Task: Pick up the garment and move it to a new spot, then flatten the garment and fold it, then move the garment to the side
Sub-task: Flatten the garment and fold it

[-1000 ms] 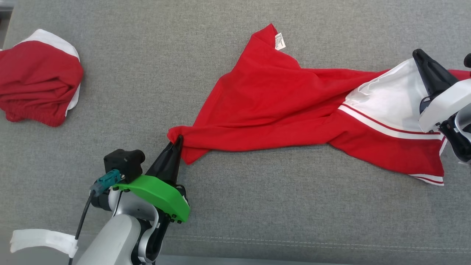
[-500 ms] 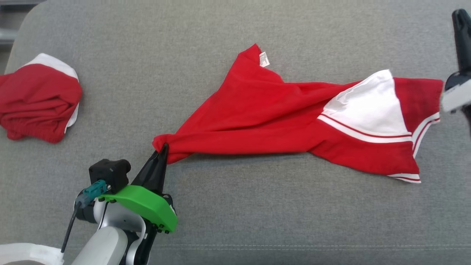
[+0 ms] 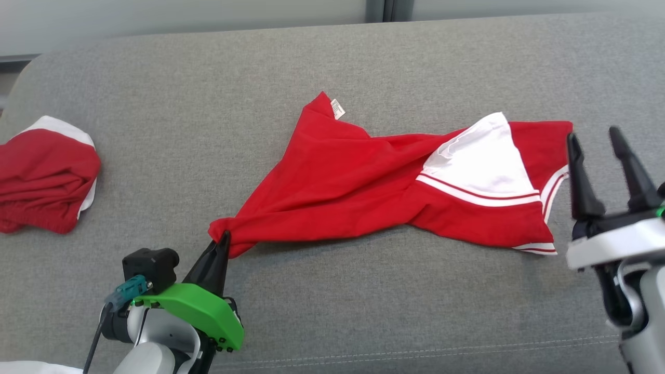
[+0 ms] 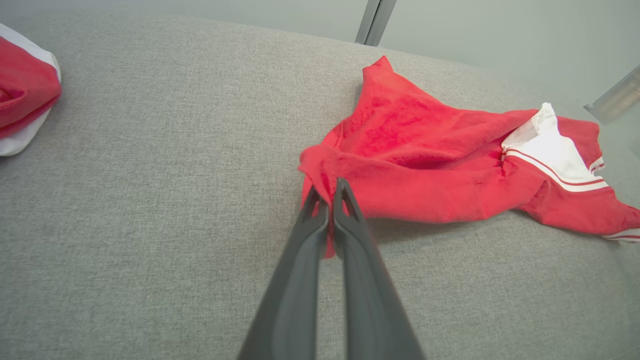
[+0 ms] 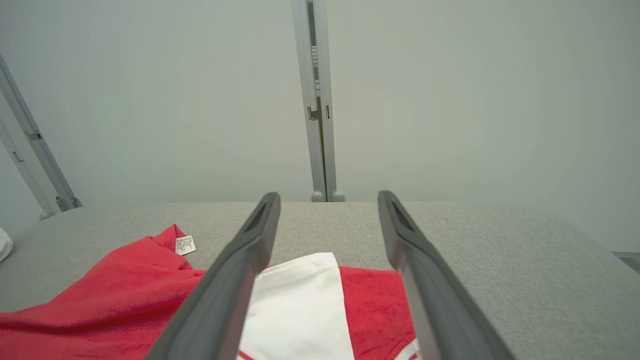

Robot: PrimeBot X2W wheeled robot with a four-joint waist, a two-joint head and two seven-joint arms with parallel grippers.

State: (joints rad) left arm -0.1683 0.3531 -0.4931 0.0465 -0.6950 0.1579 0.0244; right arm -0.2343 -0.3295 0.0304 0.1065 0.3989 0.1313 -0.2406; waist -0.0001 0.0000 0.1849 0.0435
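Observation:
The garment (image 3: 358, 182) is red with a white panel and white stripes. It lies spread and wrinkled across the grey padded surface (image 3: 363, 311), its label corner pointing to the far side. My left gripper (image 3: 224, 238) is shut on the garment's bunched near-left corner, which the left wrist view shows pinched between the fingers (image 4: 327, 192) as the rest of the garment (image 4: 415, 145) trails away. My right gripper (image 3: 594, 136) stands open just right of the striped end, apart from the cloth. In the right wrist view my right gripper (image 5: 328, 197) hovers above the garment (image 5: 125, 295) with nothing in it.
A second red and white cloth bundle (image 3: 44, 176) lies at the surface's left edge, also seen as the bundle (image 4: 20, 95) in the left wrist view. Behind the far edge stands a pale wall with a grey post (image 5: 317, 100). A seam (image 3: 415, 350) runs along the front.
My right gripper has let go of the garment's striped end, opened, and drawn back to the lower right. The camera has tilted, shifting the picture. The left gripper keeps its hold.

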